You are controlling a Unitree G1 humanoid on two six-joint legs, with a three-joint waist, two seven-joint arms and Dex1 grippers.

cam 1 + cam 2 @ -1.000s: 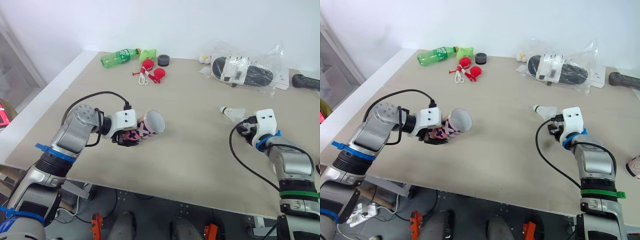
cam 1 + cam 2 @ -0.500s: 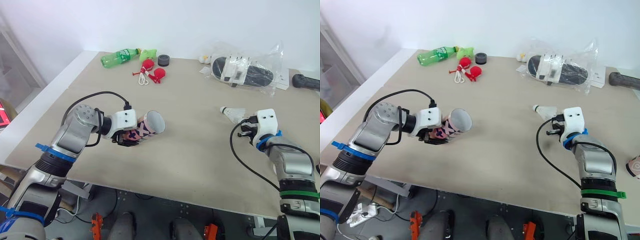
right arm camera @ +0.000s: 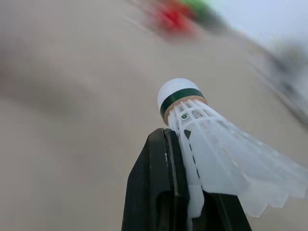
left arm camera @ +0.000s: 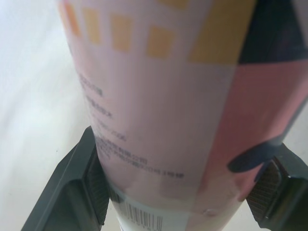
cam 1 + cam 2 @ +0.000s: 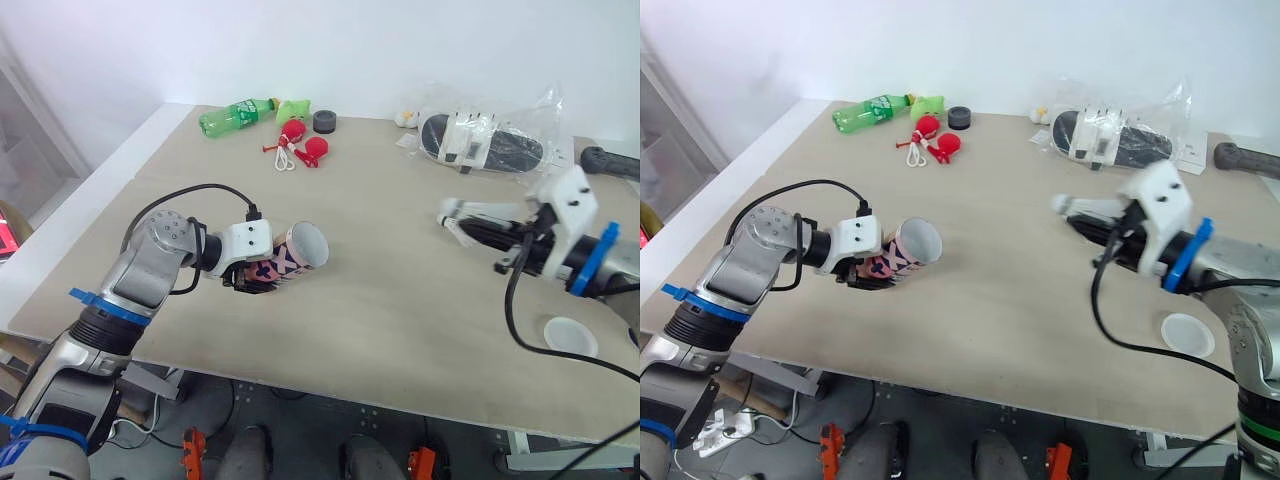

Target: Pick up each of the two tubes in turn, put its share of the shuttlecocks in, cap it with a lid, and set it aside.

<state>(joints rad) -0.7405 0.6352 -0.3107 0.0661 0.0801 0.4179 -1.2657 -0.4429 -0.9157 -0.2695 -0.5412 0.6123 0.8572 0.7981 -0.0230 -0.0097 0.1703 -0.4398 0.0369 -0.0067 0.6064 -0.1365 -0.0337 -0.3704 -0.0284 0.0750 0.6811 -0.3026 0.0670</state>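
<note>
A pink and navy patterned tube [image 5: 293, 257] is held tilted just above the table, its open mouth facing the right side. My left gripper [image 5: 253, 277] is shut on its lower part; in the left wrist view both fingers [image 4: 79, 187] press the tube [image 4: 168, 96]. My right gripper [image 5: 478, 230] is raised above the table on the right, shut on a white shuttlecock [image 5: 470, 211] whose cork points toward the tube. In the right wrist view the shuttlecock [image 3: 207, 139] sits pinched against one finger [image 3: 159, 192]. A white lid [image 5: 570, 337] lies on the table under the right arm.
Along the far edge lie a green bottle [image 5: 232, 113], a red toy with a cord [image 5: 300, 148], a black ring [image 5: 325, 121], a plastic bag of sandals [image 5: 490, 145] and a black handle [image 5: 610, 162]. Bare tabletop [image 5: 390, 290] separates the two grippers.
My right arm has risen and turned its gripper to point left, lifting the shuttlecock off the table. The white lid now shows beneath that arm. The left gripper and tube have stayed put.
</note>
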